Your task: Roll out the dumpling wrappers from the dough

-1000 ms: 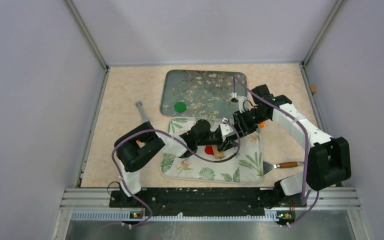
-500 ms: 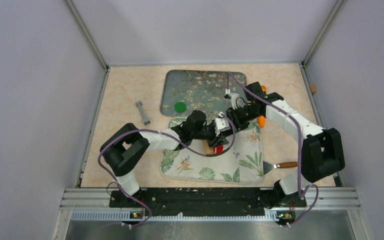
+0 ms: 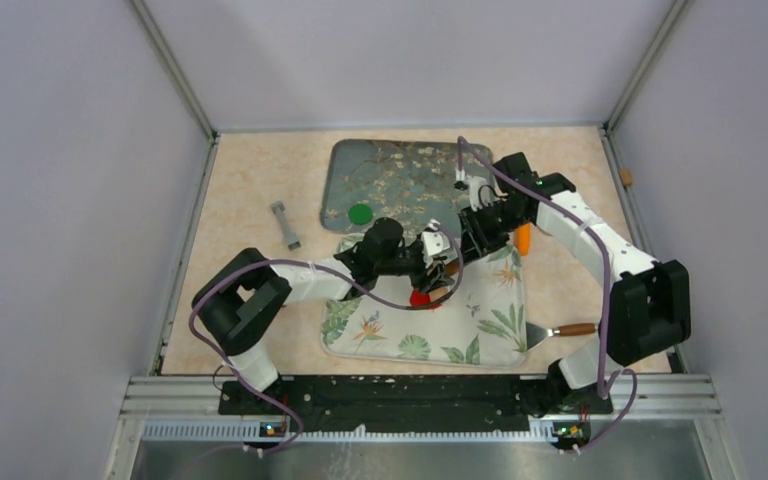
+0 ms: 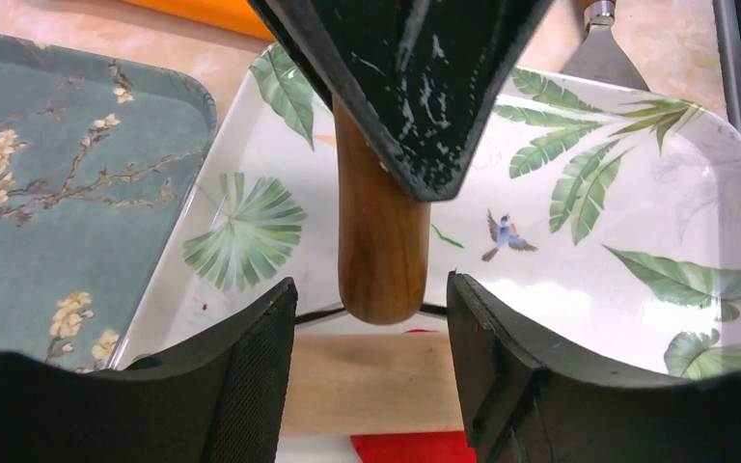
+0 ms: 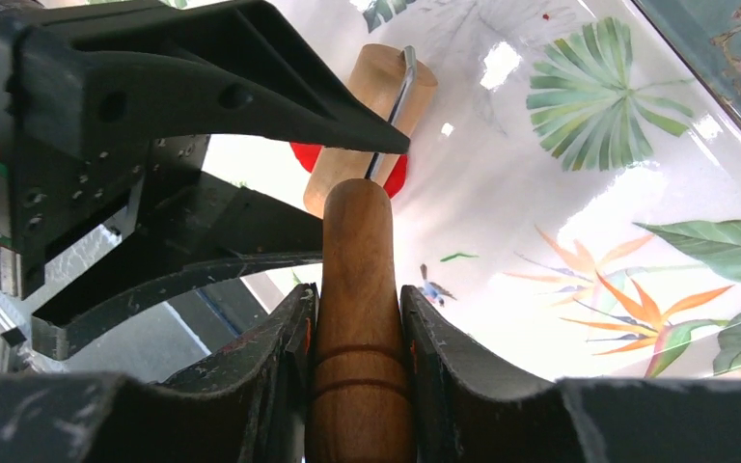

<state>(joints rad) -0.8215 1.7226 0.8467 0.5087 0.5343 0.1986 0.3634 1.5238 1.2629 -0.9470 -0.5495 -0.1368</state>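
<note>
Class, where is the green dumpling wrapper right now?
In the top view, the green dumpling wrapper lies on the blossom-patterned tray, at its front-left corner.

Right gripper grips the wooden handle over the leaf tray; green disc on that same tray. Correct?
No: the green disc lies on the blue blossom tray, as the top view shows. The right gripper does grip the wooden handle over the leaf tray.

The small flat red clay disc (image 3: 419, 298) is largely covered by the small wooden hand roller (image 5: 381, 82) and cut off at the left wrist view's lower edge; its outline cannot be told.
</note>
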